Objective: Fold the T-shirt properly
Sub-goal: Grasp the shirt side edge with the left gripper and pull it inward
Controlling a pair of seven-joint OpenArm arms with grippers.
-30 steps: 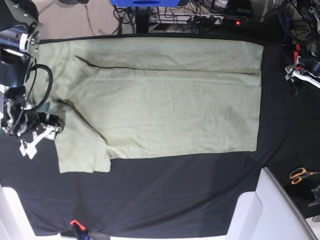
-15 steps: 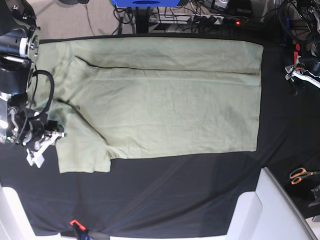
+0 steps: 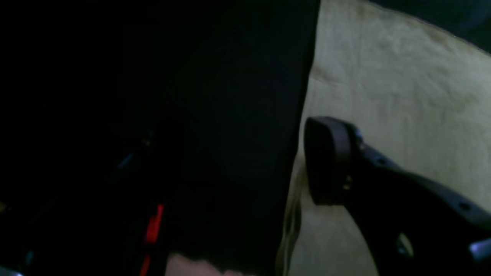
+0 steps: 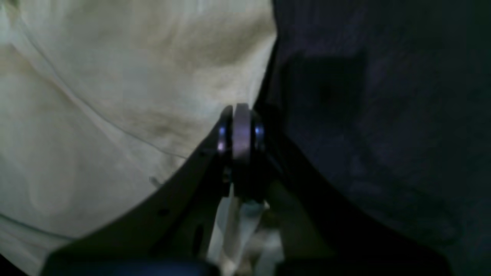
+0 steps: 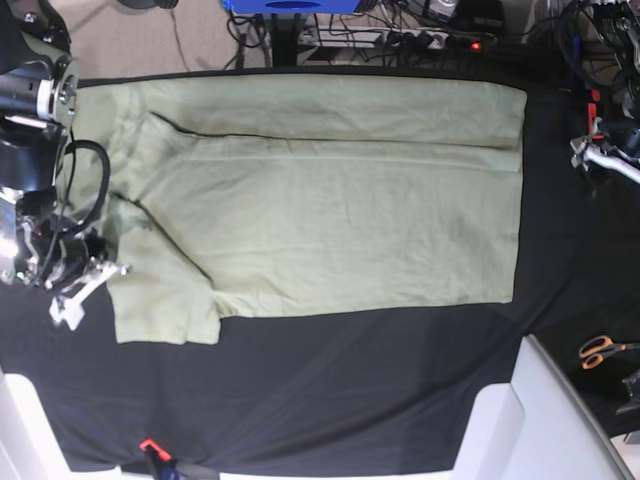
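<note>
- T-shirt (image 5: 330,190): pale sage-green, short-sleeved, lying flat on the desk (image 5: 350,390), which is covered in black cloth; it takes up the upper-middle of the base view, with its straight hem toward that view's right and one sleeve (image 5: 165,300) sticking out at the lower left; a long fold line runs across its upper part, with light wrinkles elsewhere
- Right claw (image 4: 239,132): low at the sleeve-side edge of the T-shirt; in the right wrist view the two tips meet with no gap, right on the border between the pale fabric and the black cloth; a strip of pale fabric shows between the fingers behind the tips, so it appears pinched on the shirt's edge; in the base view it sits at the far left, just beside the sleeve
- Left claw (image 5: 600,152): at the right edge of the base view, over the black cloth, well apart from the shirt's hem; the left wrist view shows one dark finger (image 3: 330,161) against the pale fabric, the other finger lost in darkness; jaws spread apart, nothing seen between them
- Scissors (image 5: 603,350): orange-handled, at the lower right of the base view, clear of the shirt
- Cables and a power strip (image 5: 430,35): beyond the far edge of the desk
</note>
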